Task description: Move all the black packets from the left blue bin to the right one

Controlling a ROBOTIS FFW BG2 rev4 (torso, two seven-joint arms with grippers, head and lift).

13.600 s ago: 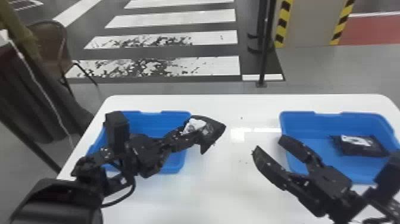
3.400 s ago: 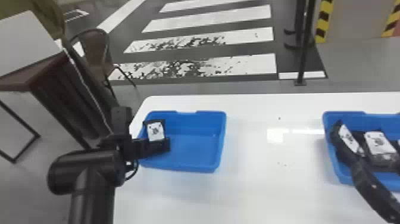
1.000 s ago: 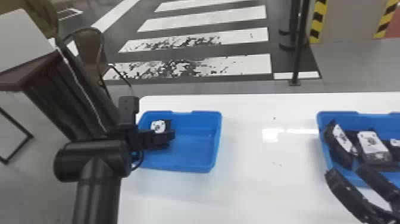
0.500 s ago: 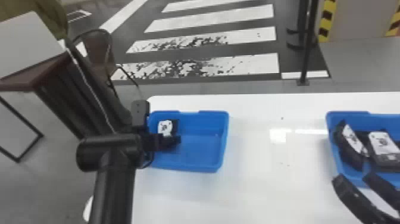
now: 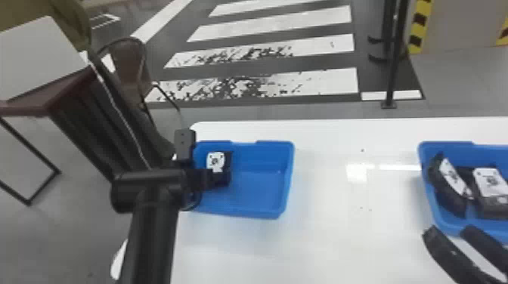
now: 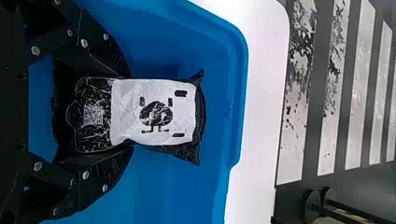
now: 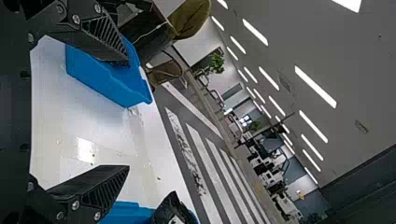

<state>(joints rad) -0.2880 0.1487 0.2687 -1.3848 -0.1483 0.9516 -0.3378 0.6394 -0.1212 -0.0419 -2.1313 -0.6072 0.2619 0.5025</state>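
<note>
Step in hand: pick-up from the left blue bin. My left pincer is closing on the sides of a black packet, at the bin's left end. Right pincer is released, empty, near the front of the right bin, where packets lie. Next: lift clear of the rim, then carry across; watch for slip.

The room is lit brightly by rows of white ceiling strips, seen slanting in the right wrist view. In the head view, the white table is marked by pale glare (a squarish patch and a streak); soft shade is cast inside the left blue bin in the left wrist view.
</note>
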